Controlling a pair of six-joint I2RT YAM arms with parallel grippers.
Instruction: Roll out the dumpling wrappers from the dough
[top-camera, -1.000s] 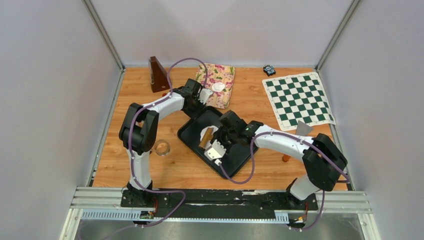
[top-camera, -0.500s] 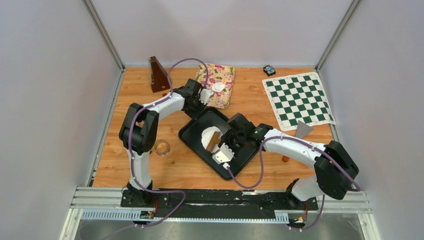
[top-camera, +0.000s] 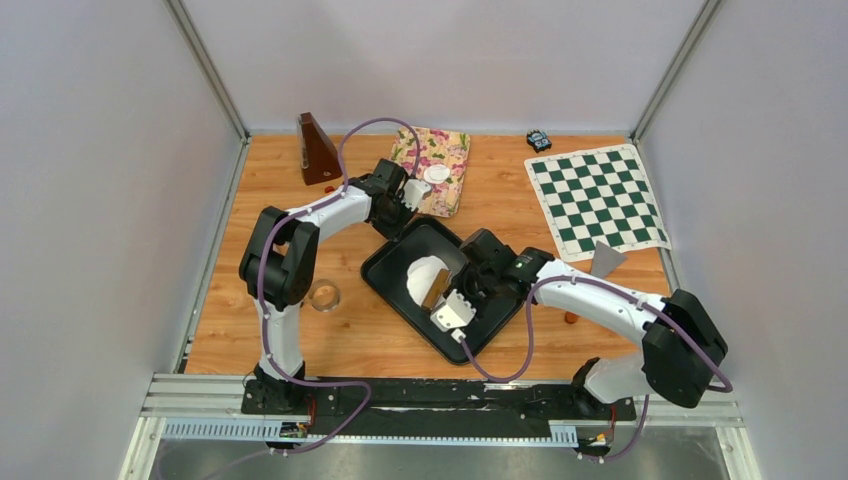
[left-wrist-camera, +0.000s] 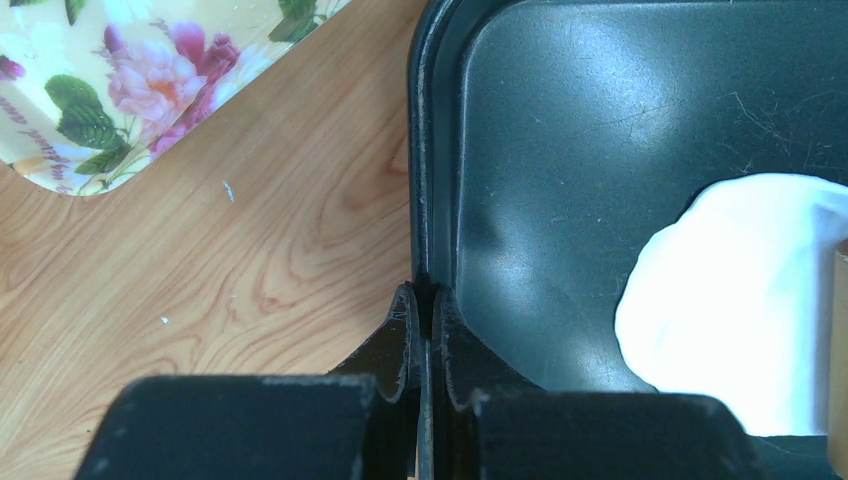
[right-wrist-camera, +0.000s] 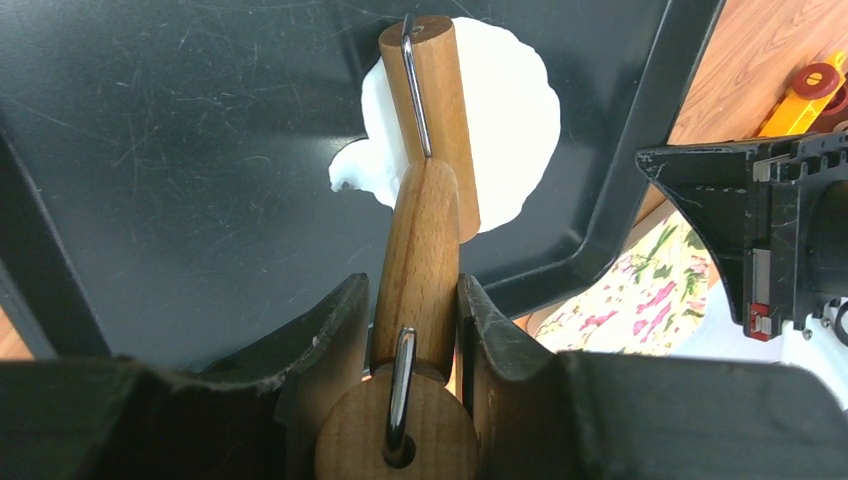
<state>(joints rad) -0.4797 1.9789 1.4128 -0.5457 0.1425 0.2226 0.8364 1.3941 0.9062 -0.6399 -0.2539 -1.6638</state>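
Observation:
A black tray (top-camera: 385, 282) holds a flattened white sheet of dough (top-camera: 422, 275) (right-wrist-camera: 510, 110) (left-wrist-camera: 740, 300). A wooden roller (top-camera: 437, 288) (right-wrist-camera: 432, 110) lies across the dough's right part. My right gripper (top-camera: 453, 290) (right-wrist-camera: 415, 300) is shut on the roller's handle (right-wrist-camera: 420, 260). My left gripper (top-camera: 402, 218) (left-wrist-camera: 425, 295) is shut on the tray's rim (left-wrist-camera: 425, 180) at its far left corner. One round white dumpling wrapper (top-camera: 436, 174) rests on the floral tray (top-camera: 447, 150) behind.
A clear ring cutter (top-camera: 323, 296) sits left of the black tray. A brown metronome (top-camera: 317, 150) stands at the back left. The chessboard (top-camera: 595, 200), a grey scraper (top-camera: 605, 260) and a small black object (top-camera: 539, 139) are on the right.
My right gripper has drawn the roller rightward and toward the near edge across the dough, uncovering more of the white sheet. The left gripper has stayed clamped on the tray's rim.

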